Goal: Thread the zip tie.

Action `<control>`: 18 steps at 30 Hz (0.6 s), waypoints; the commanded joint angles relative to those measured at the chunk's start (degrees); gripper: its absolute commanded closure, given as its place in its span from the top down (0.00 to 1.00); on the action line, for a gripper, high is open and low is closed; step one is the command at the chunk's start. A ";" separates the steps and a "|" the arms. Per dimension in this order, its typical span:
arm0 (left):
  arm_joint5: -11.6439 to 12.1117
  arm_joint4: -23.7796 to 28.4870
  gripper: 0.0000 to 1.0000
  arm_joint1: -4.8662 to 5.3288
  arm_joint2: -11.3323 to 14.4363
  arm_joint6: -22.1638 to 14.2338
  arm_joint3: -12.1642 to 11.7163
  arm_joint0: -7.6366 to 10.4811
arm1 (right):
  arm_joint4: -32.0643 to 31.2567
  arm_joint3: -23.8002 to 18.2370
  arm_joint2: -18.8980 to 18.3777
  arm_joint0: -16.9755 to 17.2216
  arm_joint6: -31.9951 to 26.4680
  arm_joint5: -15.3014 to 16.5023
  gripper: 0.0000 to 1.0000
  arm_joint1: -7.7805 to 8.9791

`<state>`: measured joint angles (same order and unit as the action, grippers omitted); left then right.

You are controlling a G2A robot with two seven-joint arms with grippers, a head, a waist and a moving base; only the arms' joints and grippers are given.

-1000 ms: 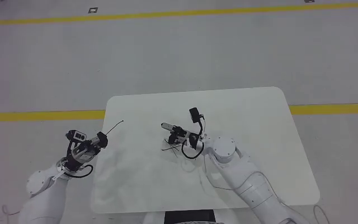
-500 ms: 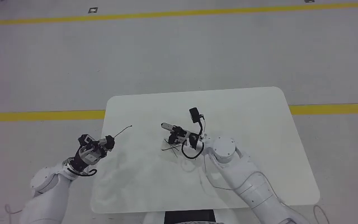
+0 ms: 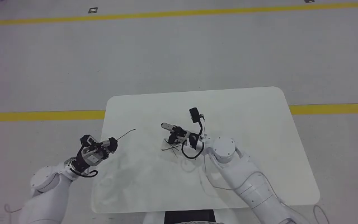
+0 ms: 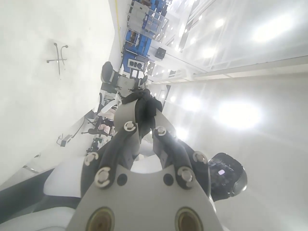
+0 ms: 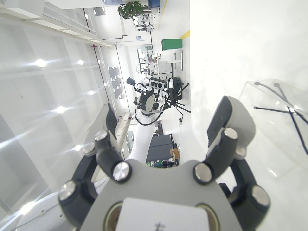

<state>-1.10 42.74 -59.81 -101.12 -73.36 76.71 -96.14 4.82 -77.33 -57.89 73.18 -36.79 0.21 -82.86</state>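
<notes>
A thin black zip tie (image 3: 124, 135) sticks out from my left gripper (image 3: 110, 144) at the table's left edge, its free end pointing toward the table's middle. In the left wrist view the left gripper (image 4: 144, 108) is shut on the zip tie (image 4: 146, 111), pinched between the fingertips. My right gripper (image 3: 170, 131) hangs near the table's middle, high above a pile of loose black zip ties (image 3: 171, 148). In its own view the right gripper (image 5: 166, 121) stands open with nothing between the fingers. It faces the left arm (image 5: 149, 100) across the table.
Several spare zip ties (image 5: 286, 106) lie in a clear container (image 5: 250, 90) beside the right gripper. The white table (image 3: 246, 112) has rounded corners, and its right half and far side are bare. Crossed zip ties (image 4: 59, 58) show far off on the table in the left wrist view.
My left gripper has carried the zip tie to the right and slightly nearer the table's front edge, and the tie now lies flatter. The right arm has stayed still.
</notes>
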 commanded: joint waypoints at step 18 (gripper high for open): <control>-16.19 -0.90 0.00 1.35 3.26 0.75 3.68 -0.19 | -6.24 4.28 0.23 -3.53 -5.75 10.26 1.00 1.16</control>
<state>-17.11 41.69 -58.52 -97.88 -72.53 80.34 -96.27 -1.56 -73.78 -57.99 70.29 -41.93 10.11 -81.63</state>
